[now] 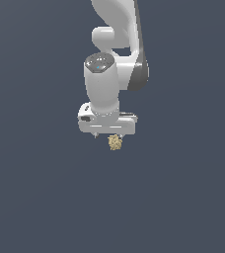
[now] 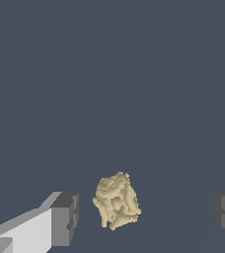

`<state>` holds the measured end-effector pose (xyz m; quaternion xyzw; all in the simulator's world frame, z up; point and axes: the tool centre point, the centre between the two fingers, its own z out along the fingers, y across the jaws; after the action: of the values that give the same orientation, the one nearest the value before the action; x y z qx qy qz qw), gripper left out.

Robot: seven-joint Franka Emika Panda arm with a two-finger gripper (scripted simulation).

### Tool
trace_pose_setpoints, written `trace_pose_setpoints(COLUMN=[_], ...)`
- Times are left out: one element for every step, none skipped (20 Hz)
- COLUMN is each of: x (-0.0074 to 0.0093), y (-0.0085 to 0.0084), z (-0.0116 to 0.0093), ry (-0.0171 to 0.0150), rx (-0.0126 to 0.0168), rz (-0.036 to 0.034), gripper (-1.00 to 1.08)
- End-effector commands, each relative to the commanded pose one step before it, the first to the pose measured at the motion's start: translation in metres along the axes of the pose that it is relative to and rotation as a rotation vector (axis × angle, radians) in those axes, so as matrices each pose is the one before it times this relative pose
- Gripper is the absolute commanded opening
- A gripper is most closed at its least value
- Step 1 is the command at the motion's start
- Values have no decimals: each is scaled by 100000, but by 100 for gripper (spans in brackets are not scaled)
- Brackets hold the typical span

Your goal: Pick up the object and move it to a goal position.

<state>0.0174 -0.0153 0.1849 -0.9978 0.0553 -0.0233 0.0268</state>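
A white, two-fingered claw (image 2: 144, 217) on a glossy white Panda arm (image 1: 115, 47) hangs over a small tan-yellow clump of knobbly, rounded bumps (image 2: 116, 200), its jaws spread wide and holding nothing. In the wrist view the lumpy object sits between the two dark grey pads (image 2: 65, 217), nearer to one of them and clear of both, with open space showing on either side. The exterior view shows the same clump (image 1: 115, 142) just below the claw's white body (image 1: 106, 123), slightly off its centre; the fingertips themselves are hard to make out there, so how deep they reach around the object cannot be told. Nothing marks a goal position in either view, only a flat slate-blue backdrop (image 1: 35, 197). The step in hand appears to be the grasp. To do it well, the claw would best shift sideways until the clump is midway between the pads, so both meet it together and neither shoves it aside. It should be low enough that the pads meet the widest part of the bumpy mass. A slow, even closing seems wise, since the irregular surface offers few flat faces and could twist or slip under uneven pressure.
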Motion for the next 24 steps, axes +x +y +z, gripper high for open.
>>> trace_pose_setpoints(x=[11, -44, -72, -102, -134, -167, -201, -234, -267, -301, -336, -372, -409, -447, -466, -436, -402, -367, -332, -296, -261, -225, -190, -155], y=[-9, -32, -21, -17, -23, -36, -49, -64, -78, -93, -113, -136, -164, -193, -220, -223, -221, -215, -206, -193, -177, -159, -138, -115], z=[-29, 76, 120, 167, 218, 271, 322, 371, 417, 462, 508, 553, 597, 638, 654, 602, 548, 494, 443, 392, 343, 295, 248, 202], ry=[-55, -15, -51, -83, -111, -136, -160, -185, -212, -241, -270, -299, -329, -359, -374, -350, -322, -293, -264, -235, -207, -178, -150, -122], rx=[162, -111, -103, -114, -142, -184, -225, -260, -285, -303, -319, -335, -346, -350, -335, -287, -243, -203, -168, -138, -112, -90, -71, -54], rz=[212, -348, -462, -609, -794, -1005, -1217, -1422, -1615, -1807, -2008, -2219, -2437, -2653, -2770, -2598, -2402, -2204, -2002, -1797, -1591, -1383, -1172, -960], gripper=[100, 100, 100, 100, 100, 100, 100, 100, 100, 100, 100, 100, 100, 100, 100, 100, 100, 100, 100, 100, 100, 100, 100, 100])
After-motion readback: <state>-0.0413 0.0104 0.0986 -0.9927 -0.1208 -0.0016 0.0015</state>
